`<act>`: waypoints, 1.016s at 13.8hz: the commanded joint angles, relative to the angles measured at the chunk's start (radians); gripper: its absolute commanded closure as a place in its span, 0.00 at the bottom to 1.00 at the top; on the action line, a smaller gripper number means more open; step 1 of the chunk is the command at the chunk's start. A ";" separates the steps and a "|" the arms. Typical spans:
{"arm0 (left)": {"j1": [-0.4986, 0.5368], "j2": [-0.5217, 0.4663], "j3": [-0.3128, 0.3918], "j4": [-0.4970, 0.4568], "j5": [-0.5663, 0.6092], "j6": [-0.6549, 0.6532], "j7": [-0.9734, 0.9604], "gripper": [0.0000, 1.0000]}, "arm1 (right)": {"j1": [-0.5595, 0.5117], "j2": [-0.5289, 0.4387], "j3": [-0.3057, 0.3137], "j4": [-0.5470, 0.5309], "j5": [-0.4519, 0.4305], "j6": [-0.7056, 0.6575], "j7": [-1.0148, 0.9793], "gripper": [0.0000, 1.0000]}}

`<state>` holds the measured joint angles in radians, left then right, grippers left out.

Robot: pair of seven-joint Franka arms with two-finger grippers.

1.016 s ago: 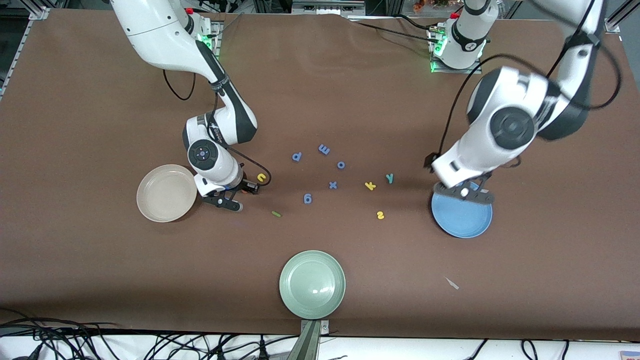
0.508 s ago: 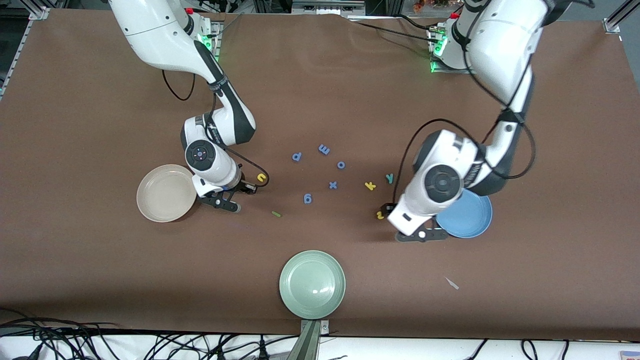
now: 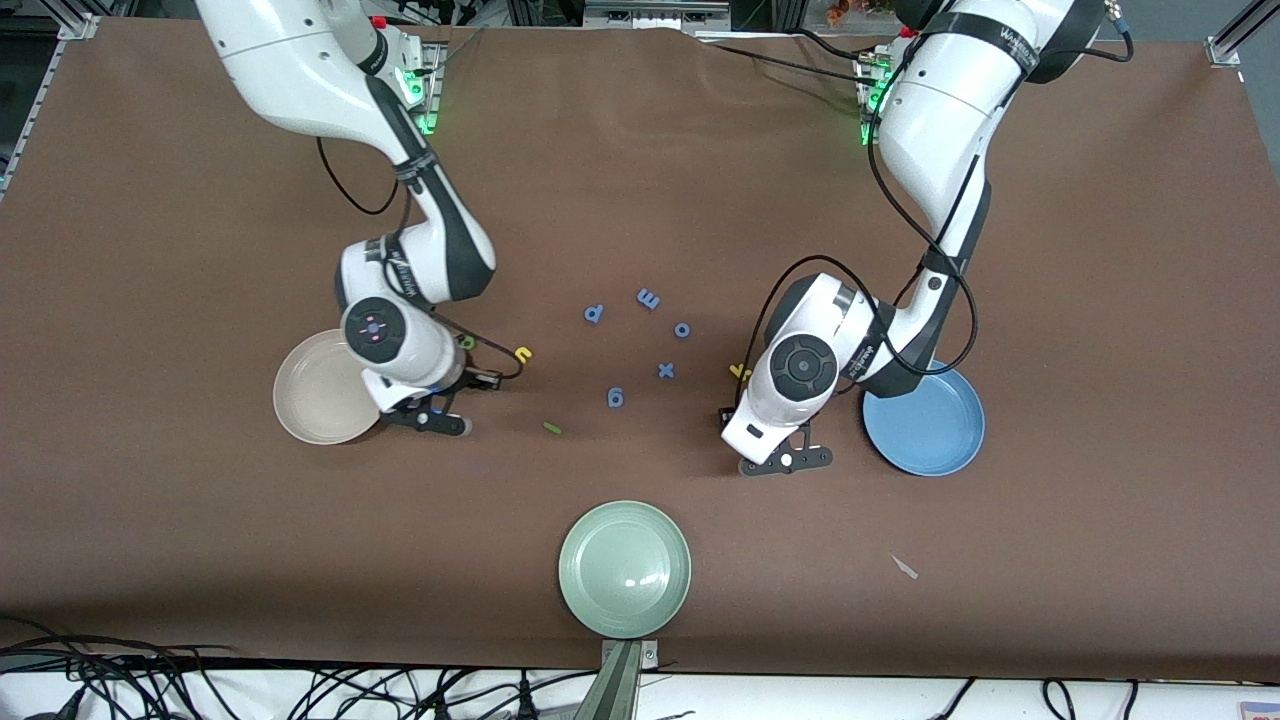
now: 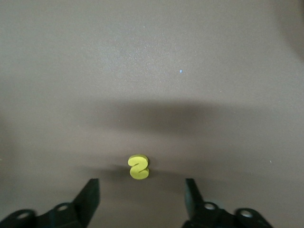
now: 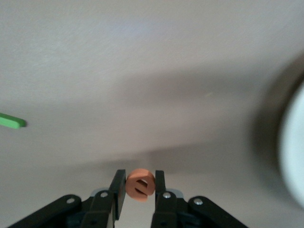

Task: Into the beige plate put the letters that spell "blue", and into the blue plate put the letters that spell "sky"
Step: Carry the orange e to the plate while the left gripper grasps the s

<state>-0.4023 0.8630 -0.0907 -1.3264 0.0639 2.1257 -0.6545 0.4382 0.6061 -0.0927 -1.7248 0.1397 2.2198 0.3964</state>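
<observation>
Currently only one letter is in hand. The right gripper (image 5: pixel 137 197) is closed on the orange e (image 5: pixel 140 185), clamped flat between its fingers, lifted off the table just beside the beige plate (image 3: pixel 305 400), at that plate's edge toward the left arm's end. The coming move is judged a short carry sideways over the rim, then release; the plate's pale rim is seen close at one side of the right wrist view.

The left gripper (image 4: pixel 141 202) stands open over the table, with the yellow s (image 4: pixel 138 166) lying flat, centred between the jaws' line and just ahead of the fingertips. A small advance and descent is judged necessary before closing. The blue plate (image 3: pixel 935 440) lies just beside this gripper, toward the left arm's end, so the left arm is clearly the nearer one for the "sky" letters.

Relative to the beige plate, the yellow u (image 3: pixel 523 354) and green l (image 3: pixel 551 428) lie toward the left arm's end, near the right gripper. The l's long axis runs obliquely across the table. Of the k and y, only the teal one is hidden by the left arm.
</observation>
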 commanded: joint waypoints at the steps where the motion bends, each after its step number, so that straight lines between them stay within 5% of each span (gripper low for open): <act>1: 0.000 0.014 0.003 0.001 0.022 0.019 0.012 0.23 | -0.018 -0.075 -0.044 -0.062 0.009 -0.040 -0.175 0.78; 5: 0.003 0.047 0.005 0.000 0.022 0.063 0.010 0.24 | -0.018 -0.097 -0.145 -0.127 -0.003 -0.017 -0.413 0.78; 7: 0.003 0.050 0.005 0.000 0.022 0.063 0.010 0.34 | -0.019 -0.091 -0.203 -0.163 -0.003 0.026 -0.534 0.78; 9: 0.004 0.050 0.005 -0.011 0.022 0.063 0.010 0.57 | -0.029 -0.074 -0.225 -0.183 -0.003 0.069 -0.591 0.72; 10: 0.003 0.050 0.005 -0.013 0.022 0.063 0.010 0.72 | -0.035 -0.066 -0.225 -0.180 0.001 0.066 -0.579 0.25; 11: 0.005 0.050 0.005 -0.014 0.022 0.063 0.012 0.89 | -0.035 -0.066 -0.225 -0.179 0.008 0.058 -0.570 0.00; 12: 0.005 0.048 0.003 -0.014 0.022 0.062 0.024 1.00 | -0.030 -0.071 -0.223 -0.173 0.011 0.044 -0.565 0.00; 14: 0.011 0.033 0.009 -0.011 0.022 0.048 0.067 1.00 | -0.007 -0.083 -0.196 -0.150 0.015 0.003 -0.455 0.00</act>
<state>-0.4000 0.9132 -0.0865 -1.3310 0.0648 2.1824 -0.6333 0.4049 0.5446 -0.3094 -1.8882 0.1435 2.2589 -0.1386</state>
